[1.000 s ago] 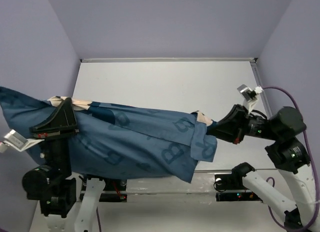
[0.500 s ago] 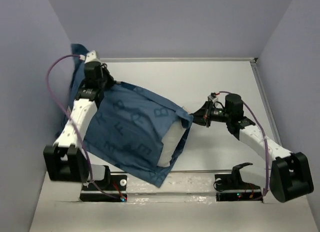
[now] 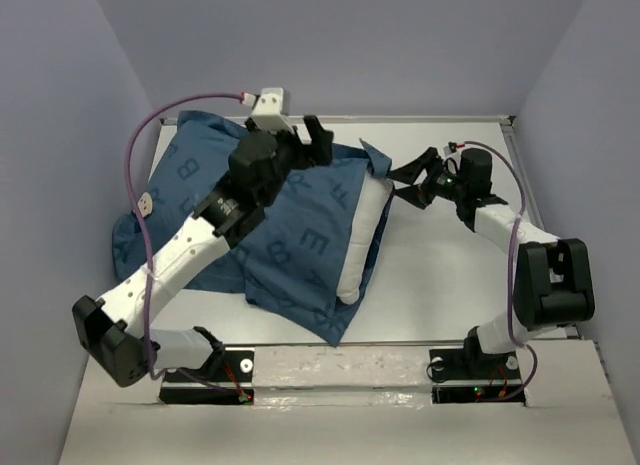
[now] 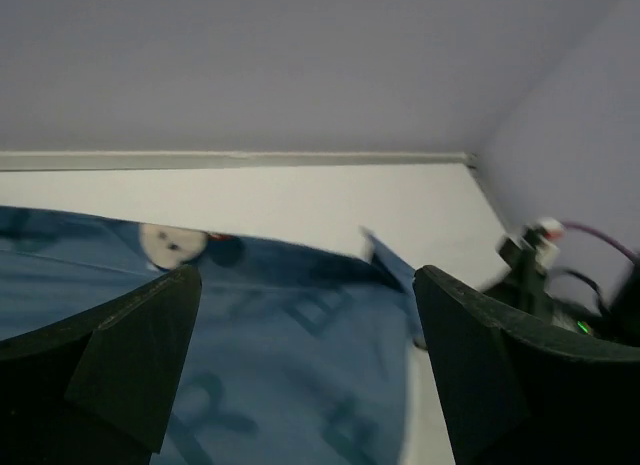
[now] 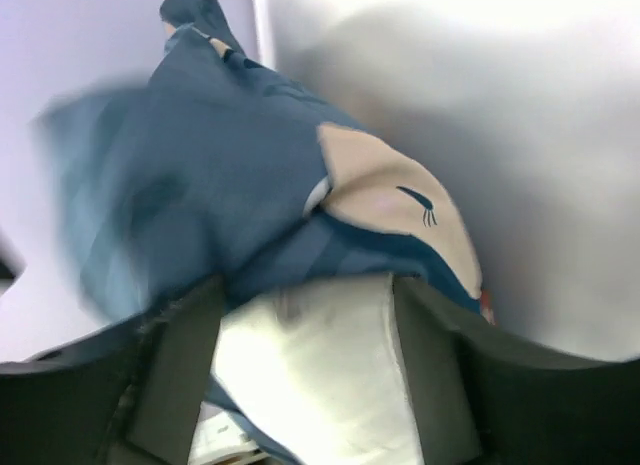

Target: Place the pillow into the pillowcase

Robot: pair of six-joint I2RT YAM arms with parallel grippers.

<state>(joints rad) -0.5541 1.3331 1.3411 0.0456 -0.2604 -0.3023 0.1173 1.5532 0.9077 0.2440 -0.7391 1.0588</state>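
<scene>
We see the pillowcase (image 3: 290, 235) lying on the worktop (image 3: 450, 275), with the pillow (image 3: 362, 245) poking white out of its right end. Left hand (image 3: 305, 145) is spread wide over the pillowcase's far edge. Right hand (image 3: 408, 182) is spread too, just beside that open end.

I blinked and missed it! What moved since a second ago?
The pillowcase with the pillow inside moved back, away from the arm bases. Both let go: the left gripper hovers open above it, the right gripper open at its mouth. The pillow's white end still pokes out.
</scene>
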